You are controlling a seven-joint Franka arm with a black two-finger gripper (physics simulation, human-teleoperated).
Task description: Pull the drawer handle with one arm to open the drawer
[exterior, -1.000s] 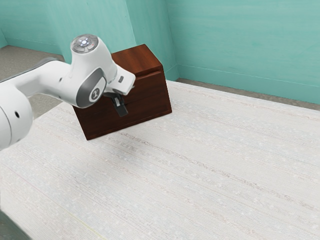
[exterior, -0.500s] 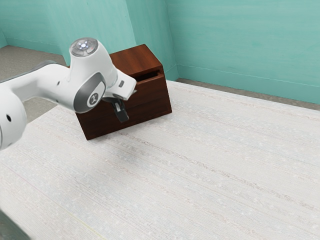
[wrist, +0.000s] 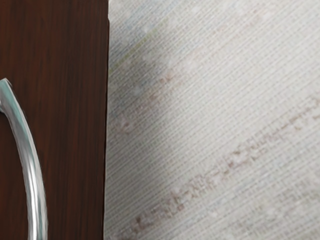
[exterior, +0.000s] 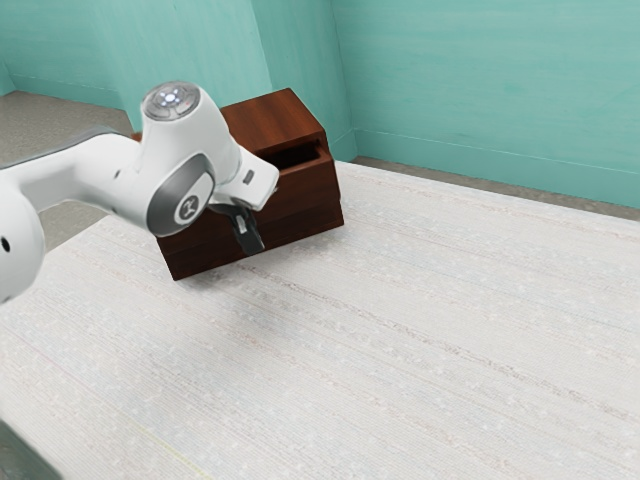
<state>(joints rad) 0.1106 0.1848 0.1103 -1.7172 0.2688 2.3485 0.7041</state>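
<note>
- Exterior view: a dark brown wooden cabinet (exterior: 275, 115) stands at the far side of the pale counter (exterior: 430, 330), near the corner of the teal wall (exterior: 480, 70).
- Its top drawer (exterior: 300, 182) stands partly out of the cabinet, toward the exterior view's near side, and a dark gap shows behind the drawer front.
- The white arm (exterior: 90, 180) comes in from the exterior view's left and ends at the drawer front.
- The black fingers (exterior: 246, 231) hang just before the drawer front; whether they are apart or clamped on something, I cannot tell.
- Wrist view: the dark wood of the drawer front (wrist: 65, 100) is close under the hand.
- A curved silver handle (wrist: 27, 165) lies across this wood.
- Beside the wood's straight edge is the pale counter (wrist: 220, 125), with a soft shadow along that edge.
</note>
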